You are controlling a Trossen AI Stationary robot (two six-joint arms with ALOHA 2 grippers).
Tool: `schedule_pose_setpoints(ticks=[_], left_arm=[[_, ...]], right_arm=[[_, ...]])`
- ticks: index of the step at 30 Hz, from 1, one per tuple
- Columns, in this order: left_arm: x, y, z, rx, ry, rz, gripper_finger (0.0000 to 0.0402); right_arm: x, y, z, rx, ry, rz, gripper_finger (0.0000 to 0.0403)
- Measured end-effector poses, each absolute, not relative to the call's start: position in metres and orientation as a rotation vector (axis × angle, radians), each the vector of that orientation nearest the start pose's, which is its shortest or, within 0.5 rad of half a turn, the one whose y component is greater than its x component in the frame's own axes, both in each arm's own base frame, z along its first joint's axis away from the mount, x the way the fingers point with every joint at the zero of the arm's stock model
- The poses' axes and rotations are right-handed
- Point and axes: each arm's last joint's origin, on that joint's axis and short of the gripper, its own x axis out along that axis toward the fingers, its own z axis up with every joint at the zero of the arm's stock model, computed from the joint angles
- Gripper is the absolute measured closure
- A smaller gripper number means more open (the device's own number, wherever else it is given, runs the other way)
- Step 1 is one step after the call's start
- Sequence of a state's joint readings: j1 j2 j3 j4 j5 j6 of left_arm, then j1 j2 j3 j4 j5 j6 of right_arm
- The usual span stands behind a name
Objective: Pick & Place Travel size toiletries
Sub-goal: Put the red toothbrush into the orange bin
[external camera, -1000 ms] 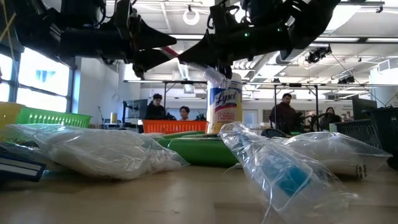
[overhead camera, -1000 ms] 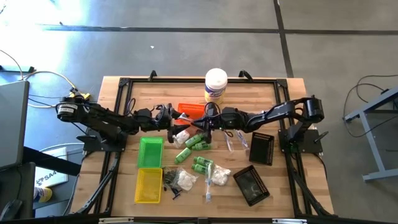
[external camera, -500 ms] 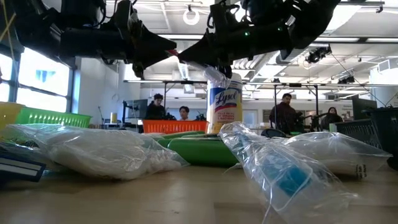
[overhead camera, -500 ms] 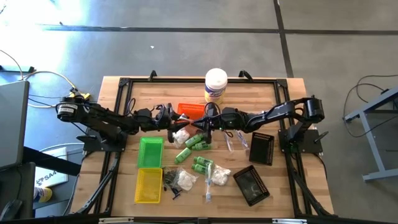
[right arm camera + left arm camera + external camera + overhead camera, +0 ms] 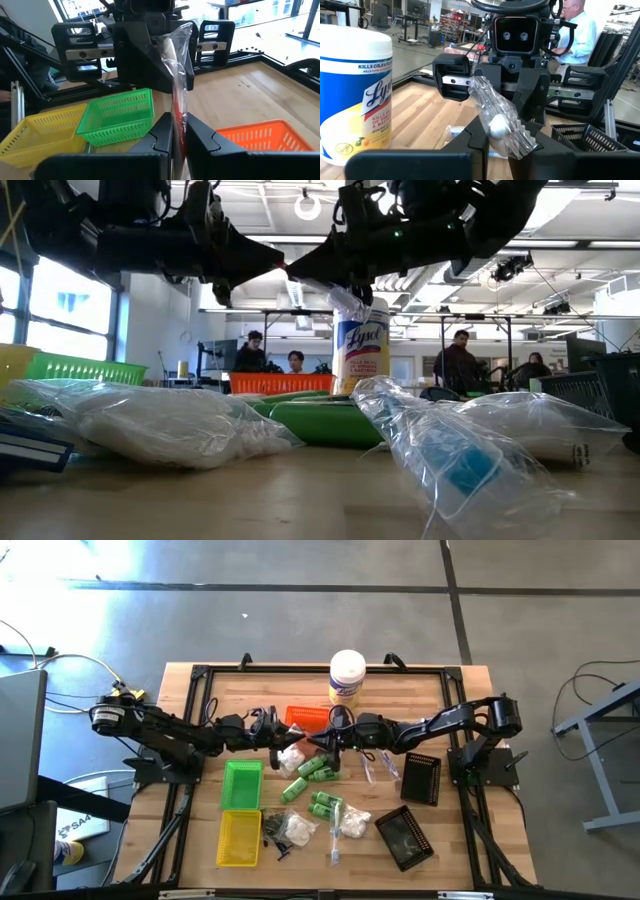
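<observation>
Both arms meet over the middle of the table. Between them hangs a clear-wrapped stick with a pink-red strip inside; the left wrist view shows its crinkled wrap and a white round head. My right gripper is shut on it from the table's right. My left gripper has its fingers on it from the left. On the wood below lie the other toiletries: green bottles, clear bags of white bits and small black pieces. My left gripper pinches one end of the stick's clear wrap between its two fingers, coming in about level from the table's left. The packet is lifted clear and slants away toward the other gripper. My right gripper pinches the stick's other end between its two fingers, level from the table's right. The wrap runs on past the fingertips toward the left gripper, clear of the table.
A white canister with a yellow label stands at the far edge, with an orange tray beside it. A green tray and a yellow tray sit near left. Two black trays are on the right. People sit beyond the table.
My left gripper has shut: its fingers stood wide apart around the stick's end a second ago and now meet on it. Neither arm has moved, and the stick stays where it was in my right gripper.
</observation>
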State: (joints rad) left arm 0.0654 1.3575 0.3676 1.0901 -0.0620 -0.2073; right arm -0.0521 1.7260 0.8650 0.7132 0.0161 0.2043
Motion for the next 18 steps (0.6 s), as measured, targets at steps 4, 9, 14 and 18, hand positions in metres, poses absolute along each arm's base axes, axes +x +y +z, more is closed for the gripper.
schedule_pose_setpoints(ticks=[4, 9, 14, 18], left_arm=[[0.2442, 0.0178, 0.1993, -0.207, -0.113, 0.116, 0.0368], [0.2444, 0.0178, 0.1972, -0.208, -0.091, 0.118, 0.0368], [0.2444, 0.0177, 0.1964, -0.207, -0.081, 0.117, 0.0369], [0.2444, 0.0177, 0.1962, -0.186, -0.078, 0.117, 0.037]], right_arm=[[0.3611, -0.0193, 0.2034, 0.206, 0.14, -0.082, 0.0382], [0.361, -0.0192, 0.2027, 0.206, 0.147, -0.08, 0.0382], [0.3609, -0.0187, 0.2025, 0.213, 0.149, -0.063, 0.0382], [0.3609, -0.0188, 0.2025, 0.213, 0.149, -0.062, 0.0381]])
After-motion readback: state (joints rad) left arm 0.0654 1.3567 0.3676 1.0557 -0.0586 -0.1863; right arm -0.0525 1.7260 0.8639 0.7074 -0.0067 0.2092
